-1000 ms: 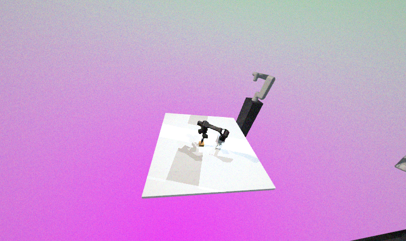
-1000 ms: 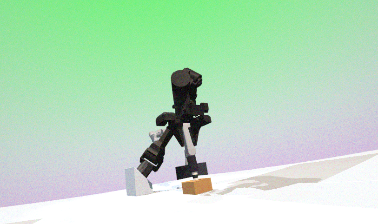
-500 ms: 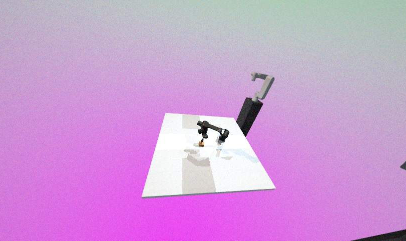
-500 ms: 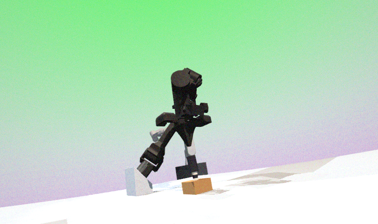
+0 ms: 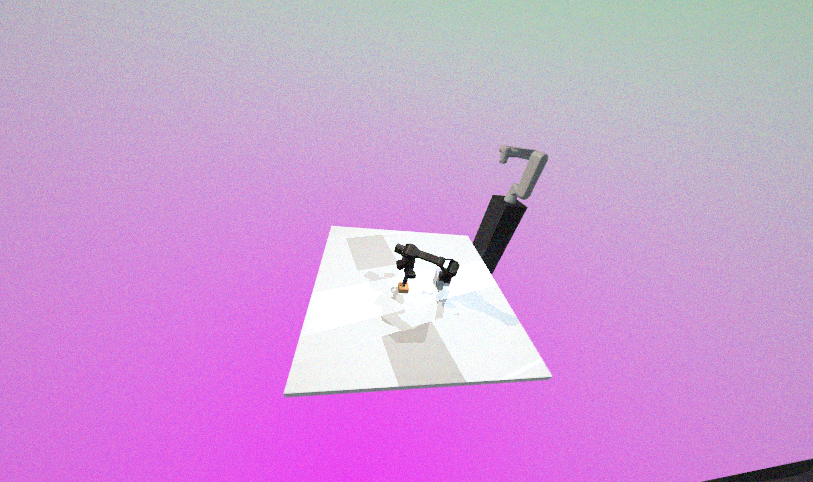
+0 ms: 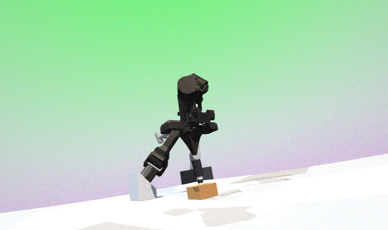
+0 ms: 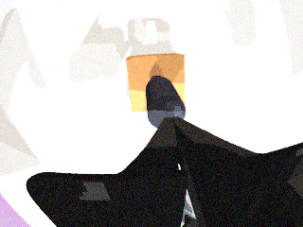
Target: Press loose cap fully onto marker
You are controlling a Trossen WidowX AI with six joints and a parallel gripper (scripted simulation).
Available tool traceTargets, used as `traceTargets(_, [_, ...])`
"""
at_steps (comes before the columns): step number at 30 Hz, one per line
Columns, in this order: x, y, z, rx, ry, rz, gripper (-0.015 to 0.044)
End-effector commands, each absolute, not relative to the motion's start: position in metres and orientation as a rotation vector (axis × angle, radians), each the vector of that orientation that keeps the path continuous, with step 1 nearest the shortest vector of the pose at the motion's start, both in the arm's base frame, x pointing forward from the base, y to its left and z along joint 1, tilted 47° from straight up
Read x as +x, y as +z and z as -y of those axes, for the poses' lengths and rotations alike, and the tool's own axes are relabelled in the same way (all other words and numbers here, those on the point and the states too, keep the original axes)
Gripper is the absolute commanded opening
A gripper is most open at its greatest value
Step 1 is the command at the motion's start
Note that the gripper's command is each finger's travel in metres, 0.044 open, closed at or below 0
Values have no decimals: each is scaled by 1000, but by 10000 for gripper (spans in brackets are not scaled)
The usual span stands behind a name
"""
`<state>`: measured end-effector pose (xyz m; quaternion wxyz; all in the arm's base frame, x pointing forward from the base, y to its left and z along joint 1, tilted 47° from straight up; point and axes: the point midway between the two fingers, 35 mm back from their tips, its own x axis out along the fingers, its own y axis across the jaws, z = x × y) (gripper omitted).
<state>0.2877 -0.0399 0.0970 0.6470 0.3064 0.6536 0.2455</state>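
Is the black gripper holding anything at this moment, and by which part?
Nothing is held. The black gripper is shut empty, above the dark cap standing on the marker in the orange holder block.

Exterior view: on the tabletop [image 6: 303, 200] you see the holder [image 6: 202, 190], with the marker [image 6: 200, 180] upright in it and the cap [image 6: 197, 169] on the marker. The claw [image 6: 194, 150], fingers together, hangs directly above the cap. The arm's base [image 6: 141, 187] stands left of the holder, a pedestal [image 6: 208, 172] behind it.
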Motion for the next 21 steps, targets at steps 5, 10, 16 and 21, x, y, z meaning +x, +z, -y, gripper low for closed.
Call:
traceTargets(5, [288, 90, 31, 705, 556, -1487, 0])
traceTargets(10, [288, 85, 27, 705, 556, -1486, 0])
traceTargets(16, [289, 80, 21, 705, 556, -1486, 0])
traceTargets(21, [290, 83, 25, 696, 555, -1476, 0])
